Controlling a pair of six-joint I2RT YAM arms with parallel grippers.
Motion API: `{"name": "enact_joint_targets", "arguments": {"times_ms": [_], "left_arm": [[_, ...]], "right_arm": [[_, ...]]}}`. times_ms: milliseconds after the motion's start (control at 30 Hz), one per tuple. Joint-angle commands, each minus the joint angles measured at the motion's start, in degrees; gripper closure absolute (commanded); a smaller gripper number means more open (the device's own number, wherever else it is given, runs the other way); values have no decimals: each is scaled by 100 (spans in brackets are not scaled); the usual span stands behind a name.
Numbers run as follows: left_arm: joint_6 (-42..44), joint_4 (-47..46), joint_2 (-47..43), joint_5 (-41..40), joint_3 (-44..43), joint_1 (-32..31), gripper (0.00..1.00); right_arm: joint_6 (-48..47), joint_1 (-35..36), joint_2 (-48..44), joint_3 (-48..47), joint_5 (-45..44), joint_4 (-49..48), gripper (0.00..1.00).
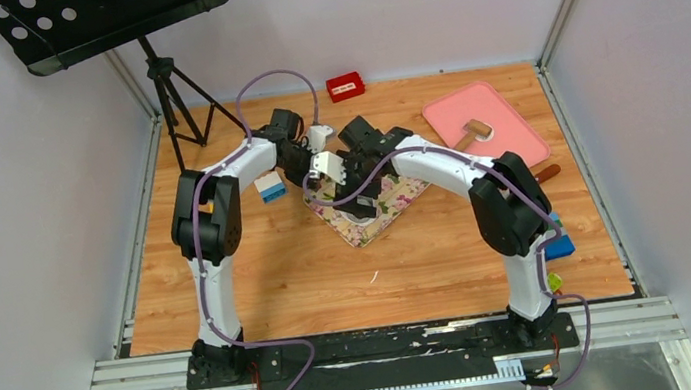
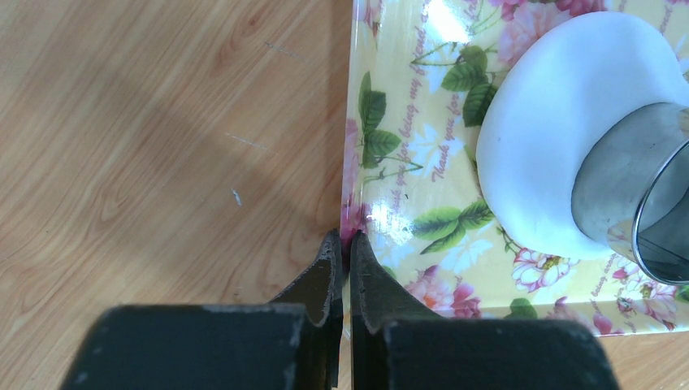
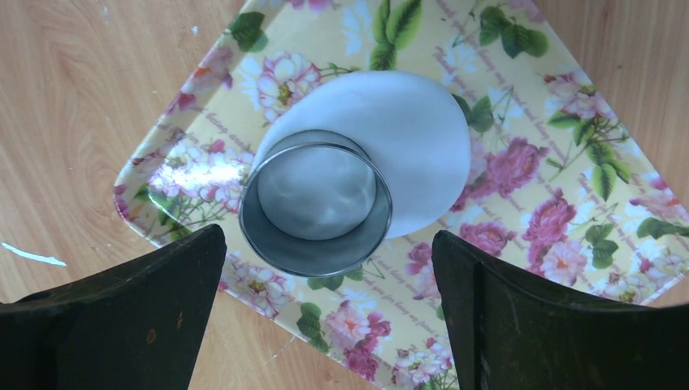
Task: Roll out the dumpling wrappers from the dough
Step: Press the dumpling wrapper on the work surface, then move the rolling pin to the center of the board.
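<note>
left claw (image 2: 346, 244) clamped on floral tray (image 2: 390, 162) edge | right claw (image 3: 329, 240) apart above ring cutter (image 3: 309, 262) | it stands on dough (image 3: 414, 138)

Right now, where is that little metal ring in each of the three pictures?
Top view: cannot be made out; the arms crowd over the flowered tray where it should be.
Left wrist view: the metal ring is at the right edge, standing on the dough.
Right wrist view: just left of centre, on the dough.
Shared landmark: the flowered tray, seen in all three.
</note>
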State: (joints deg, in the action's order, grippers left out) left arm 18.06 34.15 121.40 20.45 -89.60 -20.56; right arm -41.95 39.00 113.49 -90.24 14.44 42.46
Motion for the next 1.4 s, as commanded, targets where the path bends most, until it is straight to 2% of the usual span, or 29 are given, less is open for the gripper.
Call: {"name": "enact_joint_targets", "arguments": {"times_ms": [0,567,767,967,1033,1167,1367], "left_arm": [[-60,320,156,-259,268,-27,100],[-49,338,160,-176,281,-27,100],[-53,355,175,-161,268,-27,100],[-57,364,195,-160,259,-27,100],[-53,364,191,-140,259,-27,100],[-57,397,208,-110,260,-36,100],[-57,434,256,-47,209,-44,100]], "right_arm": [[51,44,5,-62,409,-139,0],[38,46,242,-169,183,-304,0],[179,46,-263,-187,282,-220,0],[688,-208,-961,-171,-426,-184,1],[346,-487,-1297,18,-383,-181,2],[-1317,-1118,-1712,265,-429,64,4],[-4001,-2495,-1135,-422,-476,1019,4]]}}
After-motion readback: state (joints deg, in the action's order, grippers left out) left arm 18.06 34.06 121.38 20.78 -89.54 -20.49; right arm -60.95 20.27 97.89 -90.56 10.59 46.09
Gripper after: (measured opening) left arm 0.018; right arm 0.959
